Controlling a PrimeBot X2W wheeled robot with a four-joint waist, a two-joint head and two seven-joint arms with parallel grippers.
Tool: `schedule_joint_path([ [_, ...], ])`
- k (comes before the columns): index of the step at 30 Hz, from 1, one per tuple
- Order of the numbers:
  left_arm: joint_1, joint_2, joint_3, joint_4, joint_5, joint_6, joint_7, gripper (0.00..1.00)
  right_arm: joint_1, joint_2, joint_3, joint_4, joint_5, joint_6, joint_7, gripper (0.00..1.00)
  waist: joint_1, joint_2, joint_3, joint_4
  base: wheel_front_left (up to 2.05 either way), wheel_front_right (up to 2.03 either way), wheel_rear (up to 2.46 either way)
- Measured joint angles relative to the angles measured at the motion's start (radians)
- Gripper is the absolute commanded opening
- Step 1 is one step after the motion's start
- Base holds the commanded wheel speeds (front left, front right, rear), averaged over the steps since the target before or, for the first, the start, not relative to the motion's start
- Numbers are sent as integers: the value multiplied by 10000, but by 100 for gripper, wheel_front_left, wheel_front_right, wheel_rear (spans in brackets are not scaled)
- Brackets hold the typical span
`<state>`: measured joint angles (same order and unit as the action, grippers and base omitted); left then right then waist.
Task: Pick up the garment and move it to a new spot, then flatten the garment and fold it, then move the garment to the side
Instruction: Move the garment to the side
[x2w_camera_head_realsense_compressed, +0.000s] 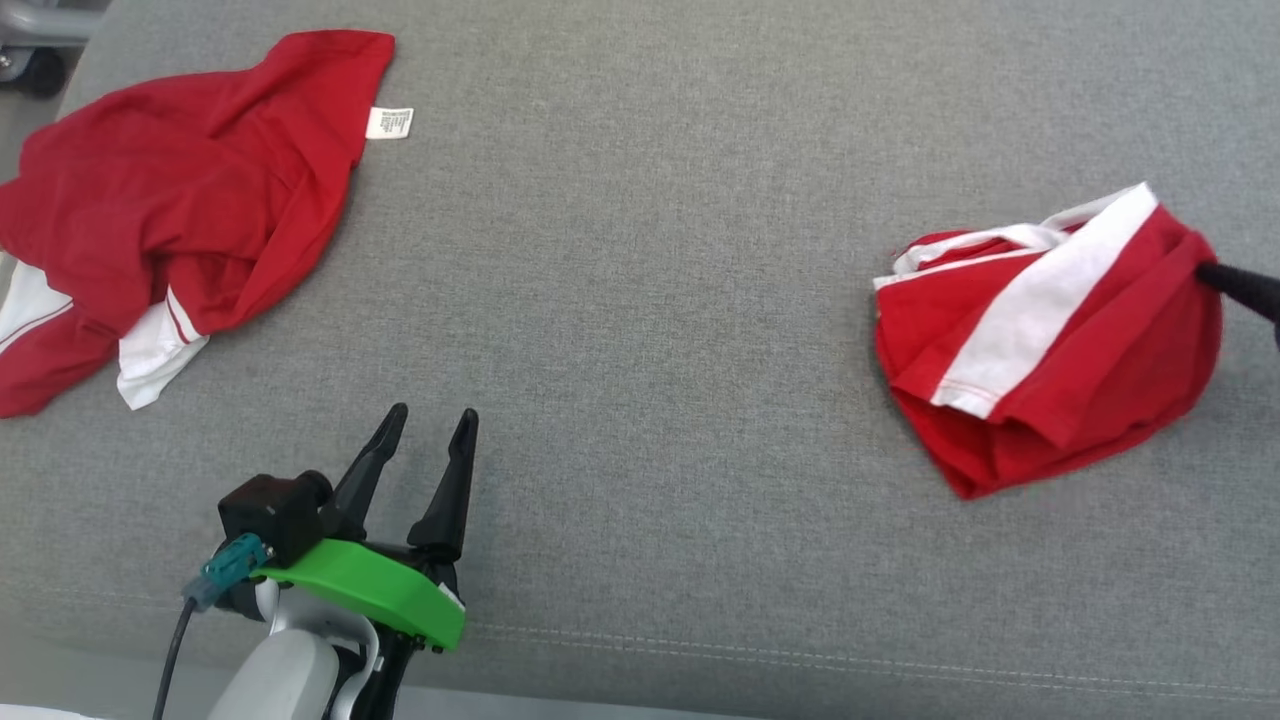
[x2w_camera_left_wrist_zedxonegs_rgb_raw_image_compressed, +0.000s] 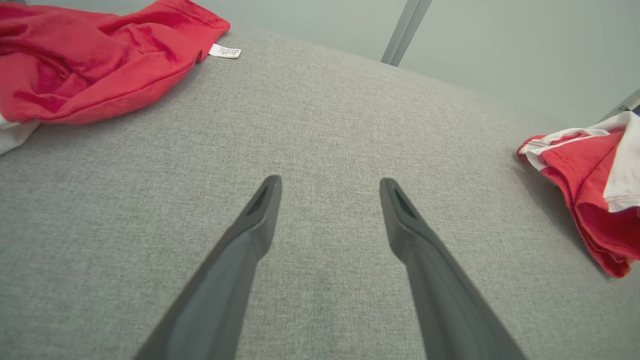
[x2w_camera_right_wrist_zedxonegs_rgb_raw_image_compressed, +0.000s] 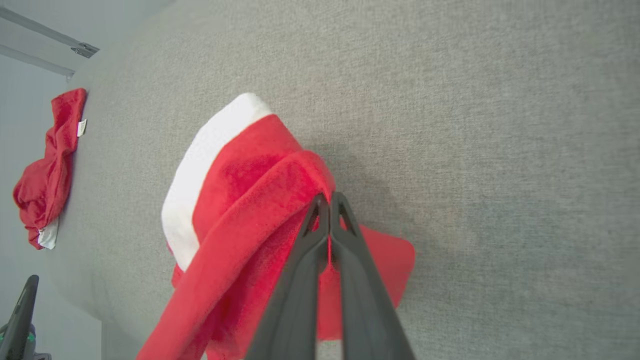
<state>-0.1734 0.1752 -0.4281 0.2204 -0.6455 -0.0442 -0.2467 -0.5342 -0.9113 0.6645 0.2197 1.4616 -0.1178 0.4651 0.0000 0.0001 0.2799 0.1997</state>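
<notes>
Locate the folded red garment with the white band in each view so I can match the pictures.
Head view: folded garment at the right, right gripper shut on its right edge.
Left wrist view: folded garment at the right edge, partly cut off.
Right wrist view: folded garment at centre, pinched between the closed jaws.
Shared landmark: crumpled garment with white label, on the left in all three.
</notes>
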Motion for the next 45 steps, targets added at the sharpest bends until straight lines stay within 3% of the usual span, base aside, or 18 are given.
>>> schedule_joint_path([
  [9,-247,288,-42,-305,245,-10,230,100,-863,-773,-723,1164,-198,-84,-219,0,0,0,830,-144,0,0,0],
  [17,-571,330,-35,-688,355,-8,360,100,-1791,-1030,-1350,2518,-1078,-82,-1266,0,0,0,1657,-290,0,0,0],
  [33,-829,685,343,-1149,430,150,474,100,-2986,102,-1965,5191,-1904,-82,-2936,0,0,0,2907,-622,0,0,0],
  [45,-919,715,391,-1567,431,196,464,100,-3870,148,-2098,6075,-3049,-82,-4320,0,0,0,3129,-675,0,0,0],
])
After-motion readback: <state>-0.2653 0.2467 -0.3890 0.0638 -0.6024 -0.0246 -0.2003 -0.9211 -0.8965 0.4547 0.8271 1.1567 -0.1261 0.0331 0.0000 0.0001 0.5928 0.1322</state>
